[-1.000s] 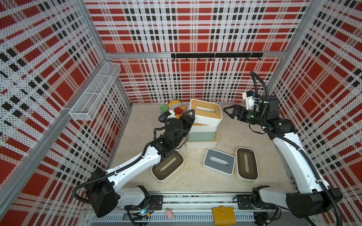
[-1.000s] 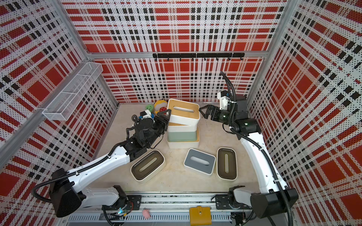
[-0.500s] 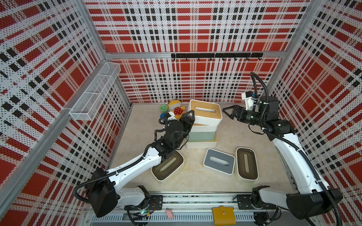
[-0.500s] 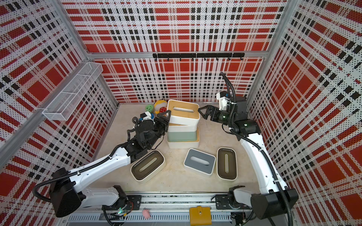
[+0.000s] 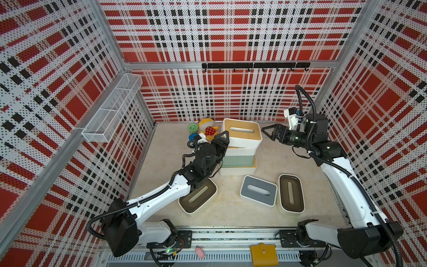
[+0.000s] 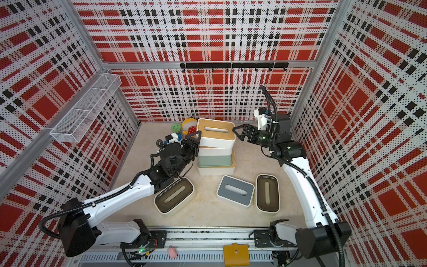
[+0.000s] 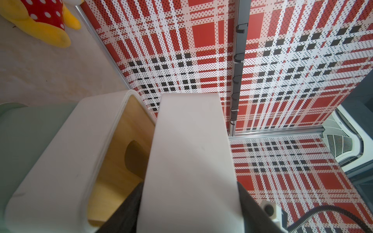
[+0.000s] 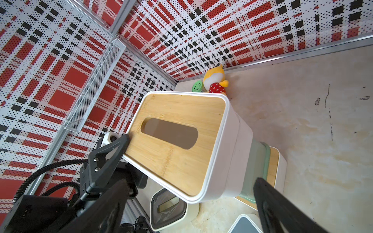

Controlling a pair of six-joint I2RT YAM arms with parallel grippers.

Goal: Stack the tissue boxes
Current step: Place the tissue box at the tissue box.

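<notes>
Gripping the rounded white bamboo-lidded box (image 5: 242,133) is the left tool (image 5: 223,145)

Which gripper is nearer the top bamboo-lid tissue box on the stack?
Left. The left gripper is clamped on one end of the top bamboo-lid tissue box; the right gripper hangs open just off its opposite end, not touching.

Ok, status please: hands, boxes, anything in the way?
Left hand shut on top box, tilted on the stack. Right hand open, at its other end. Three loose boxes lie in front. Toy behind stack, not blocking.
</notes>
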